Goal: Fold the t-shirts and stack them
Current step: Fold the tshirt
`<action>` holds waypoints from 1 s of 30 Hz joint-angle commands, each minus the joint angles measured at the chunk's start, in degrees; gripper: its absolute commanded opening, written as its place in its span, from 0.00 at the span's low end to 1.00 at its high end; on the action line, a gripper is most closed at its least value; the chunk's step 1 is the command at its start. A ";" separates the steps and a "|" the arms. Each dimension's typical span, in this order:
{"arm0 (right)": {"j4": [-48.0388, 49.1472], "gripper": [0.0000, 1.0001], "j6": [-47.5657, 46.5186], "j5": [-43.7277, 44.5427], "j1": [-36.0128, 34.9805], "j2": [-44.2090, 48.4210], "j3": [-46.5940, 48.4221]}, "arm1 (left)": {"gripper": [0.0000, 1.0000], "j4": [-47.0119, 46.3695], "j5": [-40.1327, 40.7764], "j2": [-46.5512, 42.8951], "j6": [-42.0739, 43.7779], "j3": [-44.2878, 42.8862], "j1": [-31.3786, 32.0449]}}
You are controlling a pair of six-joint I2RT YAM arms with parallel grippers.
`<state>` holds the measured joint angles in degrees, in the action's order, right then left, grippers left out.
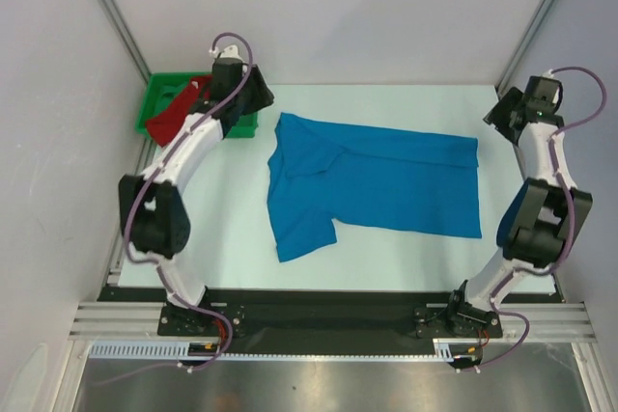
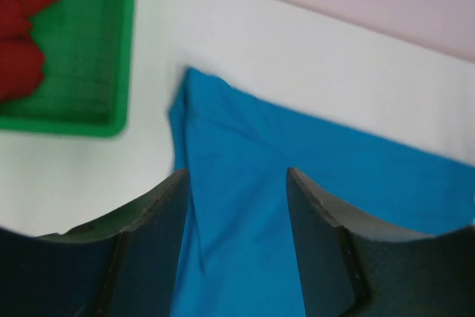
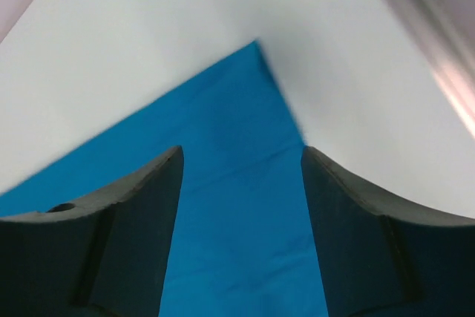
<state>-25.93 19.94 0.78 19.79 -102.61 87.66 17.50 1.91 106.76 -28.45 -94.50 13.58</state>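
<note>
The blue t-shirt [image 1: 377, 180] is thin matt cloth, smooth but for a few soft creases. The red t-shirt [image 1: 177, 113] is matt cloth too, crumpled. The green tray [image 2: 128, 35] is plastic with a finely gridded floor. The desk [image 1: 386, 113] looks smooth and matt. The left fingers [image 2: 148, 243] and right fingers [image 3: 133, 213] look like dull, slightly grainy plastic. The near plate [image 1: 319, 388] is brushed metal.

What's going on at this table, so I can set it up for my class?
Two robot arms are partway through folding shirts. The blue shirt lies on the table, apparently folded over once, and neither arm holds it. The left gripper hangs open near its far-left corner, and the right gripper hangs open near its far-right corner. The red shirt sits bunched in the green tray at the far left, not yet folded.
</note>
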 commanded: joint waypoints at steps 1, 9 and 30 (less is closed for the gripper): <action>0.27 0.70 1.59 -5.43 -4.05 7.41 -7.75 | 0.61 0.35 -1.03 -11.97 -0.82 10.10 4.86; 4.91 0.68 2.72 -9.21 -9.96 18.84 -26.46 | 0.62 -2.38 -5.42 -33.62 -4.59 40.42 9.53; 47.81 0.32 21.62 -31.45 11.23 -3.82 -34.66 | 0.62 -10.55 -18.78 -45.86 -6.80 54.78 9.97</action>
<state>13.02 38.98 -28.05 30.85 -105.25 50.63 10.15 -13.96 59.77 -35.99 -36.49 23.44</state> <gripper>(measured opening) 0.331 0.618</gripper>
